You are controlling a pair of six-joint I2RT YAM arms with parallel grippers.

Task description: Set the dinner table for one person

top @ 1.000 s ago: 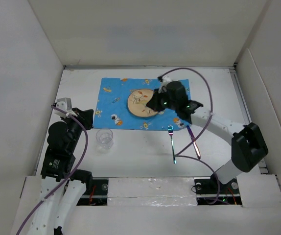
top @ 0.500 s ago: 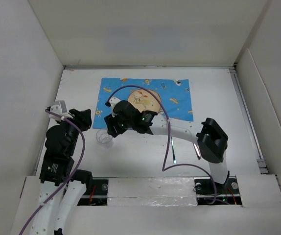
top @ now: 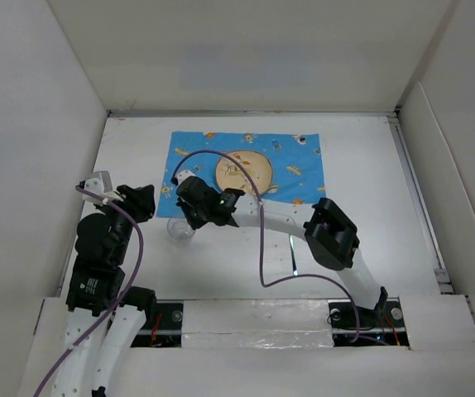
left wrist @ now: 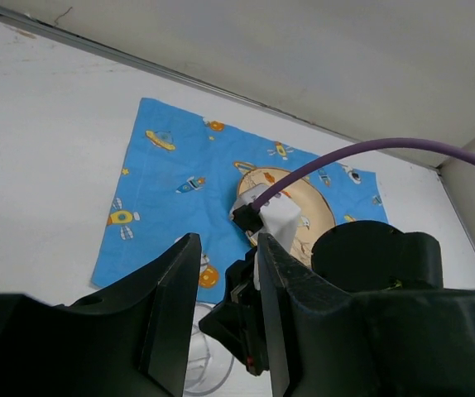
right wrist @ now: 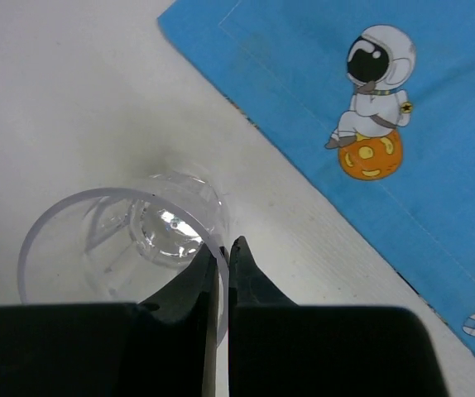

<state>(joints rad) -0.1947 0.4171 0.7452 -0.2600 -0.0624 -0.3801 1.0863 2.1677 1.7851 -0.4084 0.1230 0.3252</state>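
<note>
The bench [top: 370,157] is the wide white surface that fills the floor between the upright white panels [top: 39,124], stretching away from the arm bases at the near edge. A blue cartoon-print placemat [top: 299,169] lies flat on its far half, with a round tan plate [top: 243,172] on the cloth near the middle. Just off the placemat's near-left corner a clear cup [right wrist: 113,240] stands upright on bare white surface, close to the cloth's edge but not on it. The right arm stretches across to the left, and the right end effector [right wrist: 224,252] comes down over the cup. Its fingers [right wrist: 192,285] are drawn almost together with the thin wall of the cup's rim pinched between them, one finger inside and one outside. Whether the base is lifted off the surface cannot be told. The left end effector [left wrist: 225,244] hovers near the left side of the bench, pointing toward the placemat, its fingers spread apart with nothing between them. A slim metal utensil [top: 293,255] lies on the bench nearer the bases, right of the cup and partly under the right arm.
</note>
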